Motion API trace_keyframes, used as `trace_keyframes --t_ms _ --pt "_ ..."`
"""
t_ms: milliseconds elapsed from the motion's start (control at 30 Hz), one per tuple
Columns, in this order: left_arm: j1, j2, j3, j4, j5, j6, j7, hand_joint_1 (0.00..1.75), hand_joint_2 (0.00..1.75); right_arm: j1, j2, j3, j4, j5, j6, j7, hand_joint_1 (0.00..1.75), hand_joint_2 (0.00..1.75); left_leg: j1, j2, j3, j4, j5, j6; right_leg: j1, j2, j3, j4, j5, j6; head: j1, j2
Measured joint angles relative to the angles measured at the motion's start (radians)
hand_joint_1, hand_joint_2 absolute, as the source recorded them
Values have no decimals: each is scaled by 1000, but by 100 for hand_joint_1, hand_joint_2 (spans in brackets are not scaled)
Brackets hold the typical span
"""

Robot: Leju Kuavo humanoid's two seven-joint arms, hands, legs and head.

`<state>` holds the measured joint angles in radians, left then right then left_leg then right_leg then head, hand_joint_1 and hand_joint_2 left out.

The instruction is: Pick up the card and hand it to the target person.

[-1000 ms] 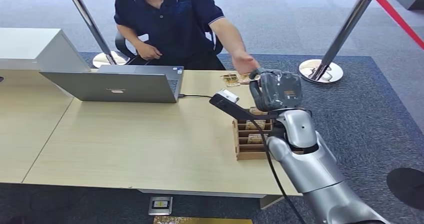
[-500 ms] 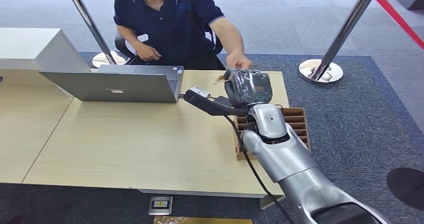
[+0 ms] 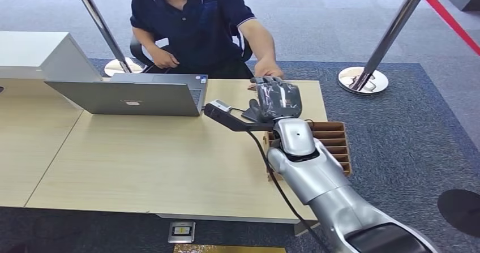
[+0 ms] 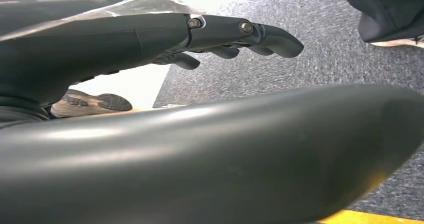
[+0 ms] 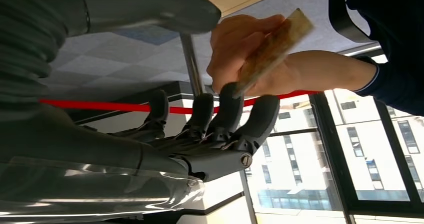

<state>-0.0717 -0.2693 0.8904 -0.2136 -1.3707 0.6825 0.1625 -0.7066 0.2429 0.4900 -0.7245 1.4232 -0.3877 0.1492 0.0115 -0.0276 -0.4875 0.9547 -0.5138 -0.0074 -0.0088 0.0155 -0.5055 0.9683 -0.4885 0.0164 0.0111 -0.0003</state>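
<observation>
The card [image 5: 272,46] sits in the person's hand [image 5: 240,53] beyond the table's far edge [image 3: 226,82]; the right hand [image 3: 275,99] holds nothing, fingers [image 5: 227,108] loosely spread; withdraw slowly, clearing the wooden rack [image 3: 334,142].

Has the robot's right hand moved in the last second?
Yes. The right hand has shifted left along the table's far edge, away from the wooden box, toward the laptop.

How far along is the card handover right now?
Nearly finished. Done: the card is up off the table and in the person's hand. In hand: the right hand is raised toward the person, fingers apart, one fingertip at the card's edge. Left: withdraw the arm.
</observation>
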Motion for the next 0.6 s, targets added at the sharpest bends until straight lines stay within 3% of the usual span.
trace_keyframes --t_ms 167,300,600 --pt "0 0 0 0 -3 0 1 0 0 1 6 0 16 20 -8 14 0 175 0 0 0 0 0 0 0 0 0 0 0 0 0 0" --pt "0 -1 0 0 -4 0 1 0 0 7 6 -4 15 46 -8 22 0 0 0 0 0 0 0 0 0 0 -1 0 0 0 0 0" --pt "1 -6 0 0 12 0 -1 0 0 153 -42 -35 -141 115 -52 46 0 0 0 0 -1 0 0 0 0 0 -1 -1 0 0 0 0"
